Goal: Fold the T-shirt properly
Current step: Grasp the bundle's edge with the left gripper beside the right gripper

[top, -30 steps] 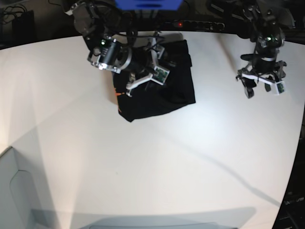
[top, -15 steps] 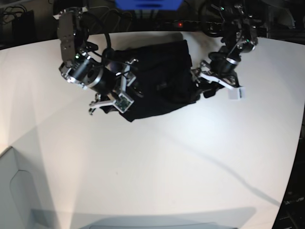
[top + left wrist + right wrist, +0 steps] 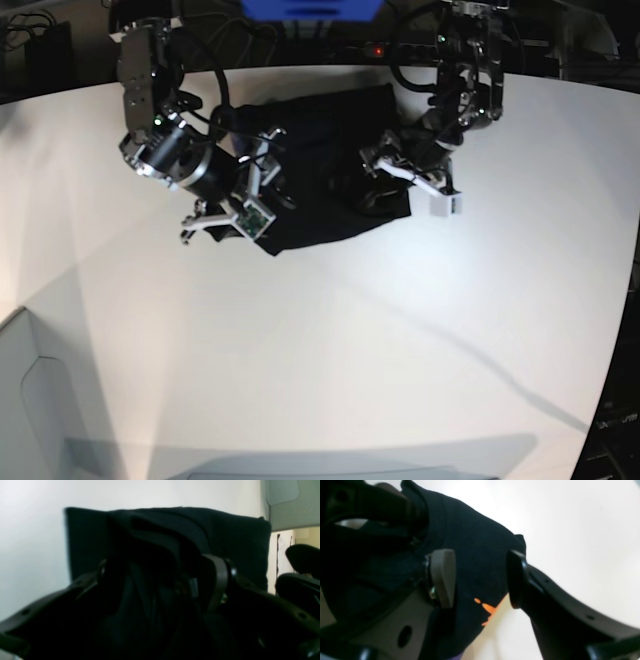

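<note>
T-shirt [image 3: 330, 170], black cloth, folded, softly creased

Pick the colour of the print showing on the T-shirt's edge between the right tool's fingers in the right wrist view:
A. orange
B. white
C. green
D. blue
A: an orange patch marks the black T-shirt at its lower edge, between the open fingers of the right tool.

Black T-shirt [image 3: 330, 190] with orange print (perhaps purple at the hem), white table [image 3: 330, 350]
</note>
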`<action>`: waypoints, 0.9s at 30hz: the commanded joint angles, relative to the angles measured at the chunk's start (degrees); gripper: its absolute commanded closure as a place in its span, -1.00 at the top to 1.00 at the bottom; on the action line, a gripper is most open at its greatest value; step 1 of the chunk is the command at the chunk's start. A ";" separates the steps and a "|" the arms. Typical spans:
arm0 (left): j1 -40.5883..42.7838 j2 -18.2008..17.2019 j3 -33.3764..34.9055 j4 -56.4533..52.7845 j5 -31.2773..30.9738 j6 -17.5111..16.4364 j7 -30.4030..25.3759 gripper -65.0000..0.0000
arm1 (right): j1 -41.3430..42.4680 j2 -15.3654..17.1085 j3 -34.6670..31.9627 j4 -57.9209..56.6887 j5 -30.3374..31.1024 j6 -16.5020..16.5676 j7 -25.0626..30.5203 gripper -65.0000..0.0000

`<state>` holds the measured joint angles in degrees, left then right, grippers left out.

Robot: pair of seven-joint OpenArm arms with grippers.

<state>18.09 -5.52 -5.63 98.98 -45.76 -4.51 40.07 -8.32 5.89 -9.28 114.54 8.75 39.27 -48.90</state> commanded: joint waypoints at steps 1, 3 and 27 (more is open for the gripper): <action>-0.55 -0.06 0.57 0.41 -0.79 -0.54 -0.65 0.34 | 0.45 0.13 0.09 1.02 0.61 0.73 1.21 0.02; -1.25 -0.06 1.54 -0.21 -0.79 -0.54 -0.65 0.34 | 0.36 0.13 0.00 1.02 0.61 0.73 1.21 0.02; -4.06 0.02 6.81 -4.25 -1.50 -0.63 -0.38 -0.96 | 0.54 0.31 0.00 0.84 0.52 0.73 1.21 0.02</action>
<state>14.52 -5.67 1.15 93.58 -46.37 -4.71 40.29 -8.34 6.02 -9.28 114.50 8.73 39.27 -48.90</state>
